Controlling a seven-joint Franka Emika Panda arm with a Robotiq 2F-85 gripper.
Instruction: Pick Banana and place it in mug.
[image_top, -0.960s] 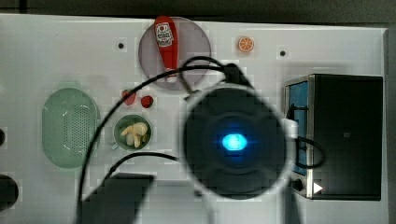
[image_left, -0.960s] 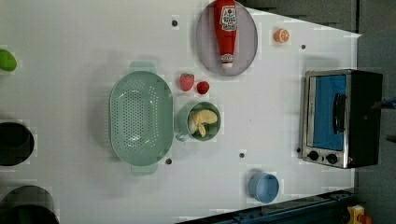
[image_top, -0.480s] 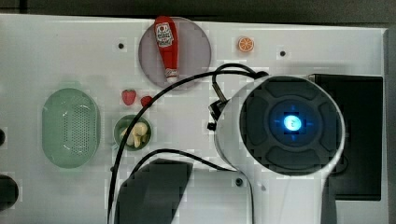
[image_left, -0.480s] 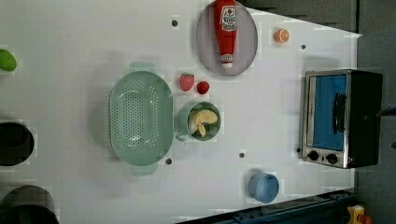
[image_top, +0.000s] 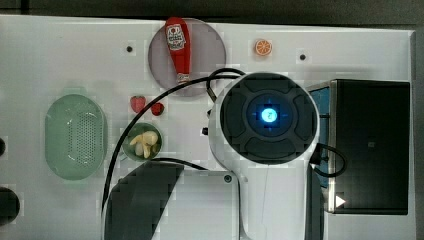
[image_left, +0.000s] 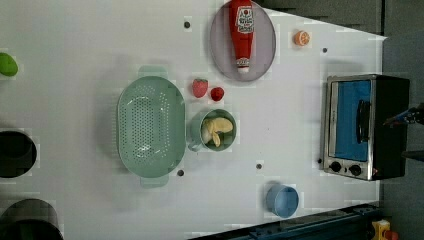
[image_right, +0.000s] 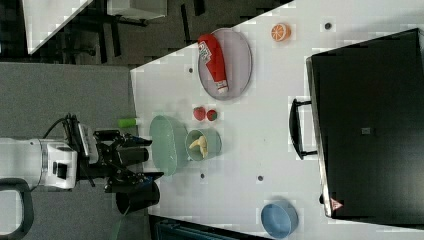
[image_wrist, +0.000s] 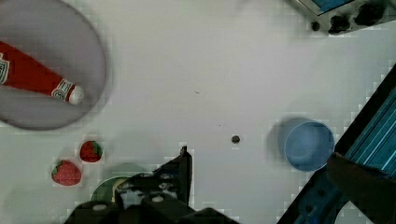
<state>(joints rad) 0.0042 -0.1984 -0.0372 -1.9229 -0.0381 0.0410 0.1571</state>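
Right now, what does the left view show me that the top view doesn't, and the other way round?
The left view alone has the round blue cup and a green fruit at the table's edge. The top view alone has the robot arm's big round body and its black cable. Both show the banana lying inside the mug, the green basket, two strawberries, the ketchup bottle on its plate, the orange slice and the toaster oven.

A white surface (image_left: 75, 40) carries a green perforated basket (image_left: 150, 125) with a pale green mug (image_left: 197, 132) just beside it on the left view's right. Two strawberries (image_left: 200, 87) lie near the mug. A grey plate (image_left: 220, 45), an orange slice (image_left: 301, 38), a toaster oven (image_left: 365, 127), a blue cup (image_left: 282, 201) and a green object (image_left: 7, 64) also rest on it.
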